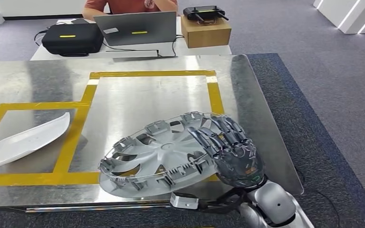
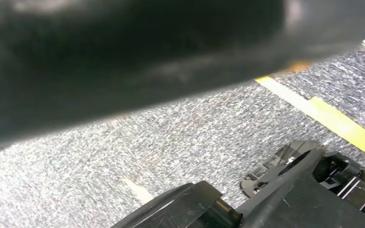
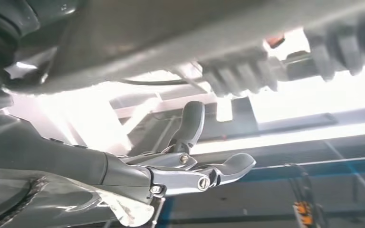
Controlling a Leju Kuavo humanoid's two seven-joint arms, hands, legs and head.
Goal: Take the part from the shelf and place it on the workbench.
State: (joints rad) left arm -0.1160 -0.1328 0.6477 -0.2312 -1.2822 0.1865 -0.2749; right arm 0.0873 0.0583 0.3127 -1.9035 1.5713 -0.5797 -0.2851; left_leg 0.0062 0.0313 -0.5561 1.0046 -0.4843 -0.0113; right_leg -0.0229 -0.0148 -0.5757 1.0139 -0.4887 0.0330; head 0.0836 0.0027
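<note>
The right hand (image 1: 230, 149) grips the near rim of the wheel cover (image 1: 164, 153), which already lies over the tabletop (image 1: 147, 95) directly left of the hand, so transfer appears nearly complete, with only lowering flat and release remaining.

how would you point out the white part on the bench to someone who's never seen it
Start at the metal workbench marked with yellow tape. In its taped box on the robot's left lies the white part, alone. It is long, curved and plain white, unlike the round grey hubcap under the right hand.
</note>
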